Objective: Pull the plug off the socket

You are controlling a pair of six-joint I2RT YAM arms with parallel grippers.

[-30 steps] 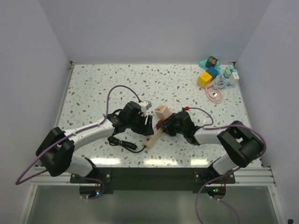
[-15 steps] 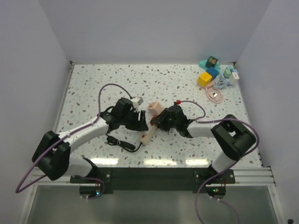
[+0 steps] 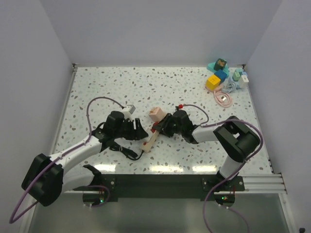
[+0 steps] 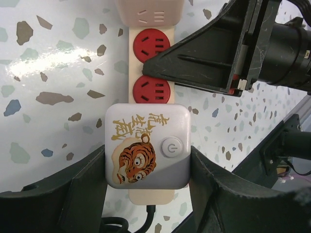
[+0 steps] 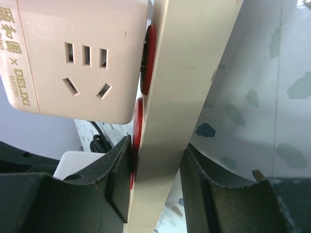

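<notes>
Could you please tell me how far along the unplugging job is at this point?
Done: both grips look set. The right gripper clamps the edge of the socket strip, and the left gripper hugs both sides of the white tiger-print plug. In hand: bracing the strip for the pull. Left: the pull itself; the plug sits flat over the strip, not yet off.

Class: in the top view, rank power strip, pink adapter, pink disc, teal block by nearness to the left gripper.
1. power strip, at the left gripper, which grips the plug.
2. pink adapter, strip's far end.
3. pink disc, right side.
4. teal block, far corner.
</notes>
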